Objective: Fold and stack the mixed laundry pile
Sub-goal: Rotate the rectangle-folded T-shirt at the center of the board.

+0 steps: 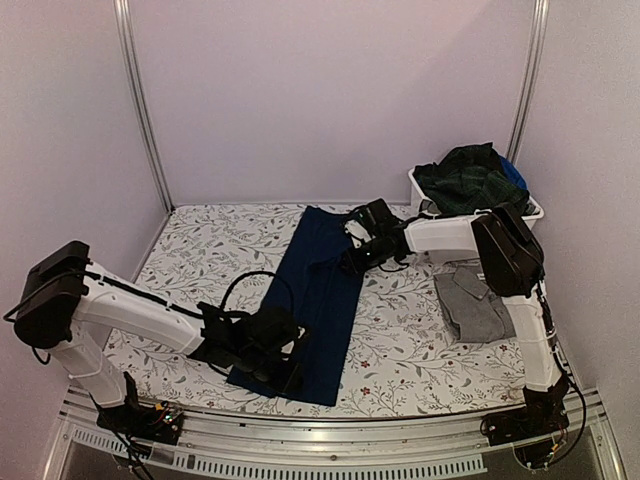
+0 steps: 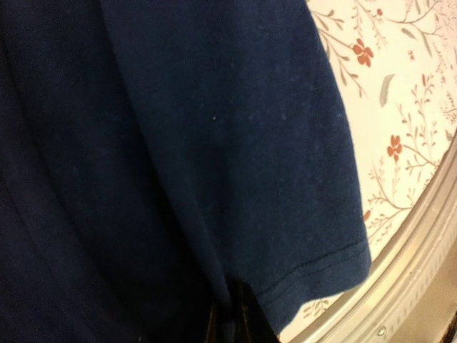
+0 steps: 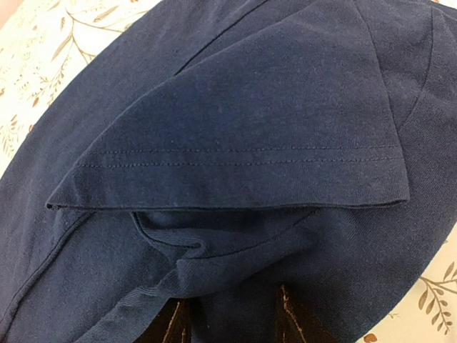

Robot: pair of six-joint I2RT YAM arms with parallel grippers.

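In the middle of the table: the navy blue garment (image 1: 320, 300) lies flat as a long strip on the floral table cloth (image 1: 210, 250), running from the far side toward me.
At its near end: my left gripper (image 1: 278, 352) sits low on the cloth, beside the metal table edge (image 2: 414, 271).
Left fingers (image 2: 225, 321): mostly hidden by navy fabric and close together; I cannot tell whether they pinch it.
At its far right edge: my right gripper (image 1: 355, 255) reaches in over a sleeve (image 3: 250, 150).
Right fingers (image 3: 168, 325): standing apart with bunched navy cloth between them; I cannot tell whether that is a grasp.
To the right: the grey garment (image 1: 472, 302) lies folded, apart from the navy one.
Back right corner: the dark green plaid garment (image 1: 468, 180) is heaped in the white bin (image 1: 535, 210).
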